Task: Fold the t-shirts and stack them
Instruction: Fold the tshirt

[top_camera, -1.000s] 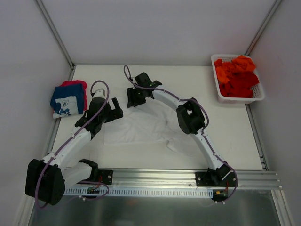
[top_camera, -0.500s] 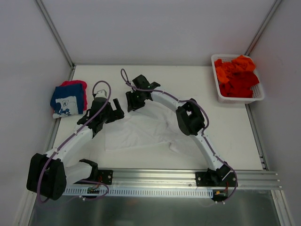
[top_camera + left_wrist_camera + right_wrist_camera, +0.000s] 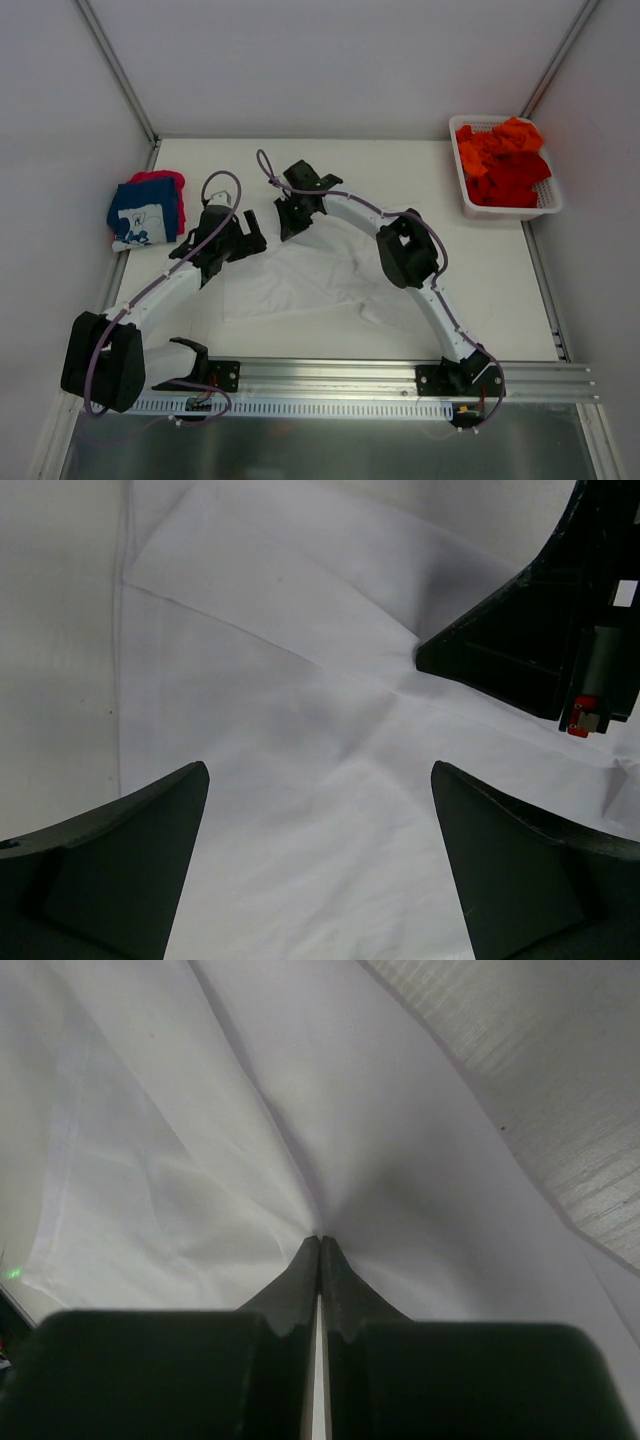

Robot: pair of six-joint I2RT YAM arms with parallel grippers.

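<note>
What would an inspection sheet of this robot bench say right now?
Surface: white table, bare parts look clean.
Job's things: white t-shirt spread out and creased in the middle; navy t-shirt folded on top of a pink-red t-shirt at the left edge; orange and red t-shirts heaped in a white basket at the far right.
Clutter: nothing seen.
Pincers: left pincer open above the white t-shirt; right pincer shut, pinching the white t-shirt.
Cables: purple cables loop along both arms; no snag visible.
Surroundings: white walls; metal rail along the near edge.
</note>
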